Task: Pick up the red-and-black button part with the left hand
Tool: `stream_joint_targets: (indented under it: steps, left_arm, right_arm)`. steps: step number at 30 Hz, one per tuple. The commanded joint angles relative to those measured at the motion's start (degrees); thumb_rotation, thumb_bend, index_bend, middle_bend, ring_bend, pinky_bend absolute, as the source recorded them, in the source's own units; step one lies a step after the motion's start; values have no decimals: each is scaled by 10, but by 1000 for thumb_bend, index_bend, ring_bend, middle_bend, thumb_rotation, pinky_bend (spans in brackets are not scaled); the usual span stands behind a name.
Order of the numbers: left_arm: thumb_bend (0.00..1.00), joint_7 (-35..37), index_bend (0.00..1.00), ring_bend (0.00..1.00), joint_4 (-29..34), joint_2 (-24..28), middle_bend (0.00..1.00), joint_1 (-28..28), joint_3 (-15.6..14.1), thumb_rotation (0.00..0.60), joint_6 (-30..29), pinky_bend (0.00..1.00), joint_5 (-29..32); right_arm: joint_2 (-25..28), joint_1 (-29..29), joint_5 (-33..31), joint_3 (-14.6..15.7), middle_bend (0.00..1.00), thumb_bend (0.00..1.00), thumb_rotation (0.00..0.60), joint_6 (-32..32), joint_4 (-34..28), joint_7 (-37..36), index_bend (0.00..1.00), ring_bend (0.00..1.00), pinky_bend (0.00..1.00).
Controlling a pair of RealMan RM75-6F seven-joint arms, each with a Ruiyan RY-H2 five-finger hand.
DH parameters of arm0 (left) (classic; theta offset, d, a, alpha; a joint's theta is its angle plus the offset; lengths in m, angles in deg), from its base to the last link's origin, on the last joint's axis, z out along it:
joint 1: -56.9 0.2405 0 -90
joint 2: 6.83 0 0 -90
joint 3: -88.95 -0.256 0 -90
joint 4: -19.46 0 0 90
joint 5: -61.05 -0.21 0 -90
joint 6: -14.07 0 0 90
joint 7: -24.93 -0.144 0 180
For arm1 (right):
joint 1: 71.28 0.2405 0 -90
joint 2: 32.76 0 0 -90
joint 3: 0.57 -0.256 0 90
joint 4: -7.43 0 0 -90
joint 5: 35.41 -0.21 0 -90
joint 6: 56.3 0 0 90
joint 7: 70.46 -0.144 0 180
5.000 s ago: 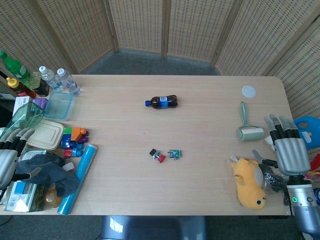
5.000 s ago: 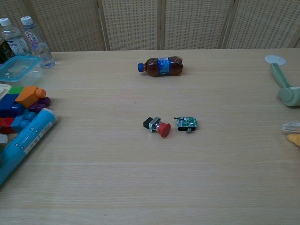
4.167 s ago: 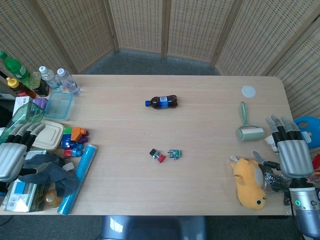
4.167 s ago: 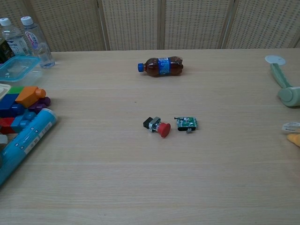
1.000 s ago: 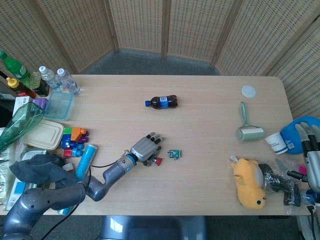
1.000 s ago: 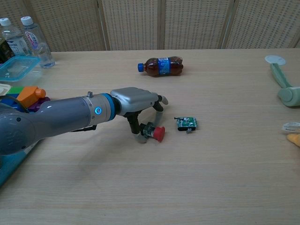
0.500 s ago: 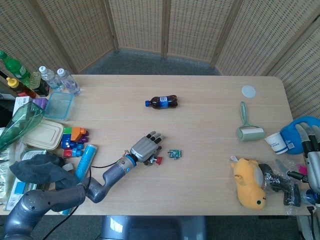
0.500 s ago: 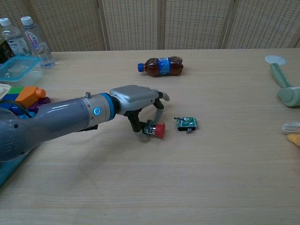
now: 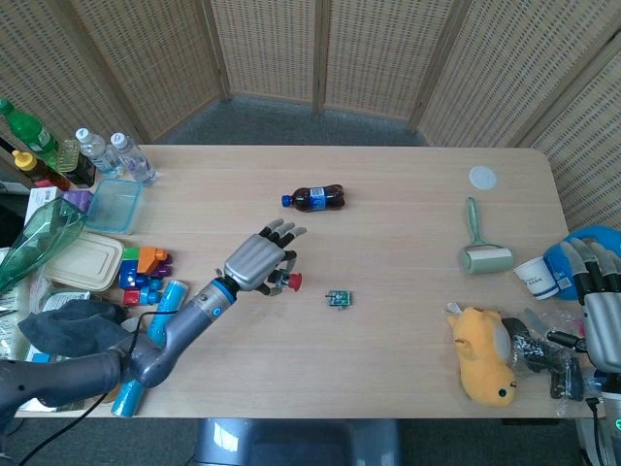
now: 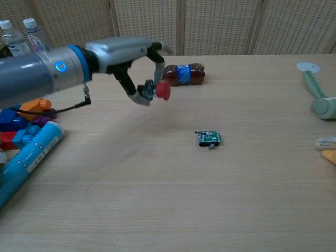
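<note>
Red-and-black button part [image 10: 156,90] is pinched in my left hand [image 9: 257,262], up off the table [image 9: 408,243], w/ bare wood below. Green circuit board [image 10: 209,138] lies well apart; cola bottle [image 10: 181,73] sits further back. My right hand [image 9: 602,313] hangs past the table's edge, fingers apart, holding nothing.

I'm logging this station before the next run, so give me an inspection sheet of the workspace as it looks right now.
Surface: light wooden table.
Job's things: red-and-black button part, lifted off the table.
Clutter: brown cola bottle lying down; small green circuit board; green lint roller; yellow plush toy; coloured blocks; blue tube.
Hands: left hand pinches the button part in its fingers; right hand off the table edge, holding nothing.
Cables: thin black cable along left arm.
Surroundings: woven folding screens.
</note>
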Motion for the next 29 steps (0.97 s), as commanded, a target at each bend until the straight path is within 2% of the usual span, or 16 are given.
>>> stream_joint_targets:
  steps: [1, 8, 14, 20, 29]
  left_arm:
    - [316, -21, 635, 0, 106, 104, 0, 30, 39, 600, -50, 0, 20]
    - [314, -34, 620, 0, 195, 209, 0, 57, 80, 600, -95, 0, 48]
    - [310, -22, 620, 0, 229, 257, 0, 77, 97, 600, -124, 0, 60]
    - [307, -7, 627, 0, 239, 279, 0, 87, 101, 600, -136, 0, 63]
    - [306, -6, 632, 0, 240, 281, 0, 85, 95, 600, -137, 0, 61]
  right_arm:
    - [-7, 4, 3, 1, 0, 241, 365, 4, 3, 3, 0, 0, 0]
    - [-24, 13, 6, 2, 0, 241, 364, 15, 10, 10, 0, 0, 0]
    - [-32, 19, 3, 1, 0, 242, 366, 23, 12, 12, 0, 0, 0]
    - [-35, 22, 1, 0, 0, 242, 365, 26, 12, 16, 0, 0, 0]
    - [-31, 21, 1, -1, 0, 243, 367, 23, 5, 18, 0, 0, 0]
